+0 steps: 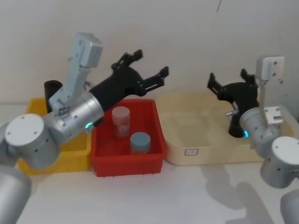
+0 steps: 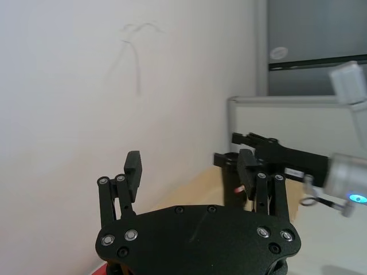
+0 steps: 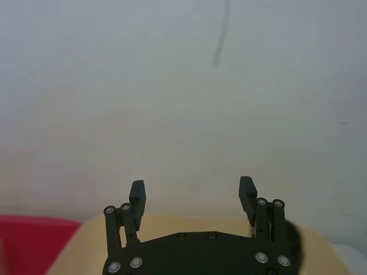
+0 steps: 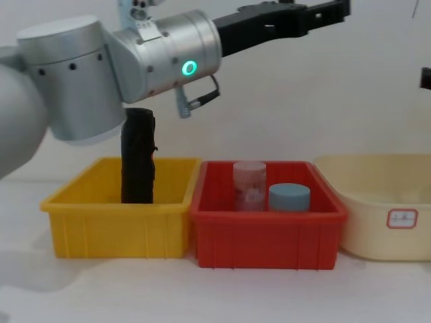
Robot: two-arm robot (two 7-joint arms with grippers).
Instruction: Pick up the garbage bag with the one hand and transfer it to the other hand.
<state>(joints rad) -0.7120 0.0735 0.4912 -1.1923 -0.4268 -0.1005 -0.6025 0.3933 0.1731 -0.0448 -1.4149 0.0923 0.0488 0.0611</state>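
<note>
Starting nearest me, the red bin [image 1: 128,163] holds a pinkish jar [image 1: 121,121] and a blue-capped jar [image 1: 140,141]. The yellow bin [image 1: 74,158] sits just beside it on my left and the cream tub [image 1: 210,151] on my right. Above the red bin's far edge my left gripper [image 1: 150,63] hangs with fingers spread wide, nothing between them. A plain black roll [image 1: 53,88] stands upright in the yellow bin's far corner. Over the tub my right gripper [image 1: 228,77] is likewise spread and empty. The garbage bag [image 2: 232,177] stands upright in the tub just beside it, red-and-white label showing.
</note>
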